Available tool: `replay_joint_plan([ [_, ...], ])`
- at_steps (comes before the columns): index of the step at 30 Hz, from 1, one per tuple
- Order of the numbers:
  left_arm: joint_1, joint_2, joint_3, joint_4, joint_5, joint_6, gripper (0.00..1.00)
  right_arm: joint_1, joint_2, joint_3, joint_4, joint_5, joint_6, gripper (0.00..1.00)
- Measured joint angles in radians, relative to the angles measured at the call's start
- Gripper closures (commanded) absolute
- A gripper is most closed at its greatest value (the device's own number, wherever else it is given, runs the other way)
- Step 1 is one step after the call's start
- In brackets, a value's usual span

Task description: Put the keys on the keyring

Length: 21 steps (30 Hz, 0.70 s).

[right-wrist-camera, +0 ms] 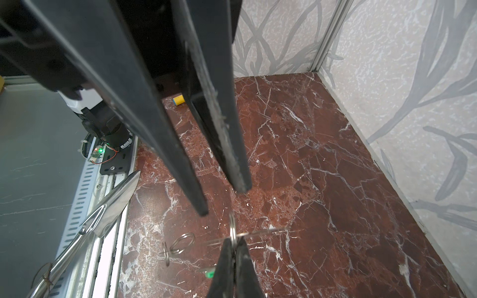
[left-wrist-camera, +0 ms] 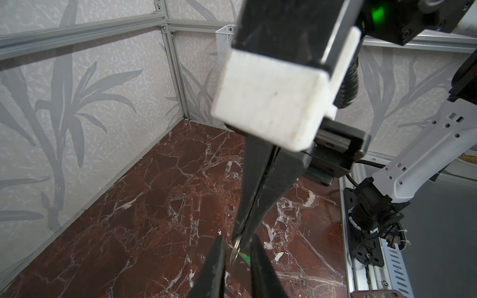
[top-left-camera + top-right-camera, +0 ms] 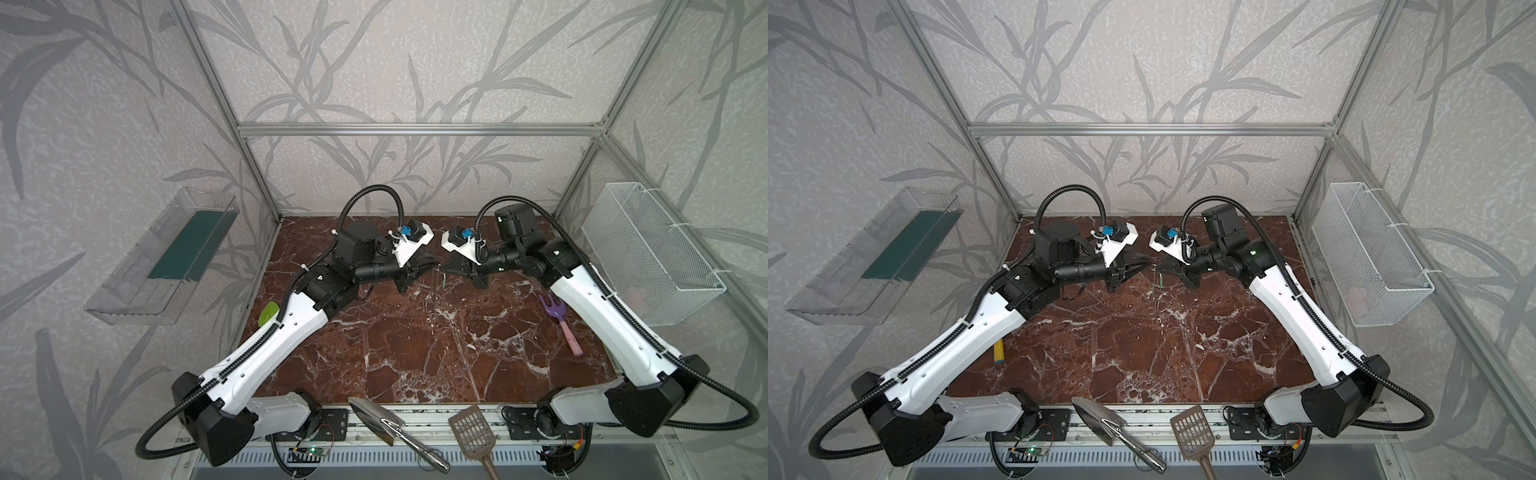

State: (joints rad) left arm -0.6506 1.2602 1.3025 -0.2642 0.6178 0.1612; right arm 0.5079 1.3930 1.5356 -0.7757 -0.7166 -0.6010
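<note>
Both grippers meet tip to tip above the middle of the marble table. My right gripper (image 1: 233, 240) (image 3: 448, 270) is shut on the thin metal keyring (image 1: 232, 224) (image 2: 236, 249), which stands edge-on out of its tips. My left gripper (image 2: 237, 242) (image 3: 436, 263) is open, its fingers a small gap apart on either side of the ring. The key's green head (image 1: 209, 274) (image 2: 244, 257) (image 3: 444, 281) (image 3: 1160, 281) shows just below the ring. I cannot tell whether it is threaded on the ring.
Small wire loops (image 1: 183, 242) show beside the ring. A lime-green scoop (image 3: 268, 313), a purple and pink rake (image 3: 559, 322) and a yellow cylinder (image 3: 998, 351) lie on the table. A metal trowel (image 3: 374, 417) and brown slotted scoop (image 3: 471, 432) sit at the front edge. A wire basket (image 3: 652, 253) hangs at the right.
</note>
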Motion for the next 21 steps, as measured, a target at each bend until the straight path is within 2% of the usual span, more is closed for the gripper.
replay_joint_plan([
  [14,-0.004,0.032,0.011,-0.032,0.012,0.004,0.79,0.001,0.000,0.000,0.002,-0.043,0.001,1.00],
  [21,-0.005,0.036,0.023,-0.053,0.011,0.006,0.84,0.001,0.000,0.000,0.010,-0.049,0.002,1.00],
])
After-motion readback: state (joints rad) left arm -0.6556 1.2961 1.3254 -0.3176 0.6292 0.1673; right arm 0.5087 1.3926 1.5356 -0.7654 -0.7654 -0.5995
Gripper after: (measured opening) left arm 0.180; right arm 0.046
